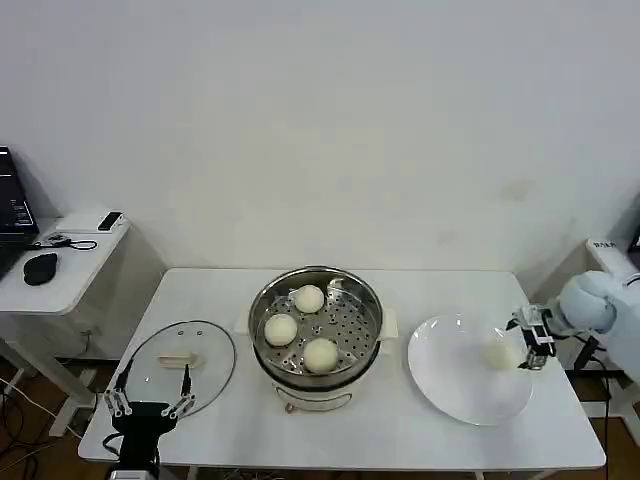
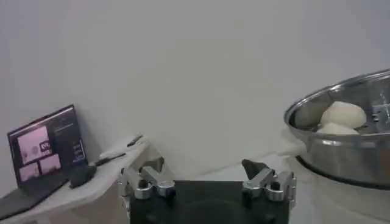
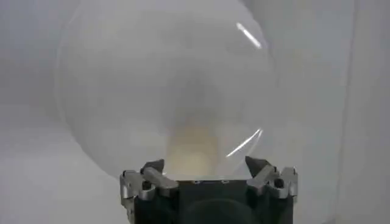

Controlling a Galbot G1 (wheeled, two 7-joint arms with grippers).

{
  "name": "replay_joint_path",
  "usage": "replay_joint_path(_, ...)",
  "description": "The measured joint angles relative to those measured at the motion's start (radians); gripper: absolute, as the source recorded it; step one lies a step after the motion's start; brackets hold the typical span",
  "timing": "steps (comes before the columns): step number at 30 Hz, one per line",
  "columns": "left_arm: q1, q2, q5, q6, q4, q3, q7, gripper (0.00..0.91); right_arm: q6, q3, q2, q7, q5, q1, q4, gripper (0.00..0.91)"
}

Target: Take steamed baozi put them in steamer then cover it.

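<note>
In the left wrist view the steamer (image 2: pixel 341 143) is cut off by the frame edge, and its wall hides the lower parts of two baozi (image 2: pixel 343 114). On the plate (image 1: pixel 455 385), the last baozi (image 1: pixel 499 355) is blurred, a pale smear before the right gripper (image 3: pixel 206 165).

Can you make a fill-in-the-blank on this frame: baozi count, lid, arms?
1. The steamer holds ____ baozi on its perforated tray.
2. The last baozi lies on the white ____, beside the right end effector.
3. The glass cover lies flat on the table to the robot's ____ of the steamer.
4. The left end effector sits at the cover's near edge with its fingers ____.

Missing words: three; plate; left; open
</note>
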Motion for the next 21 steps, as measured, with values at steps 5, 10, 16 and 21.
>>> replay_joint_path(5,0.000,-0.005,0.000,0.000,-0.003,0.000,0.000,0.907,0.000,0.023,0.030,0.008,-0.018,-0.027,-0.035,0.907)
replay_joint_path(10,0.003,-0.005,0.001,0.000,-0.005,-0.002,0.000,0.907,0.000,0.033,0.063,0.017,-0.034,-0.035,-0.067,0.907)
replay_joint_path(16,0.004,-0.007,0.001,0.000,-0.003,-0.003,0.000,0.907,-0.005,0.042,0.102,0.021,-0.053,-0.044,-0.103,0.806)
replay_joint_path(21,0.003,-0.007,0.001,0.000,0.001,-0.004,-0.001,0.907,-0.010,0.044,0.122,0.021,-0.065,-0.050,-0.122,0.786)
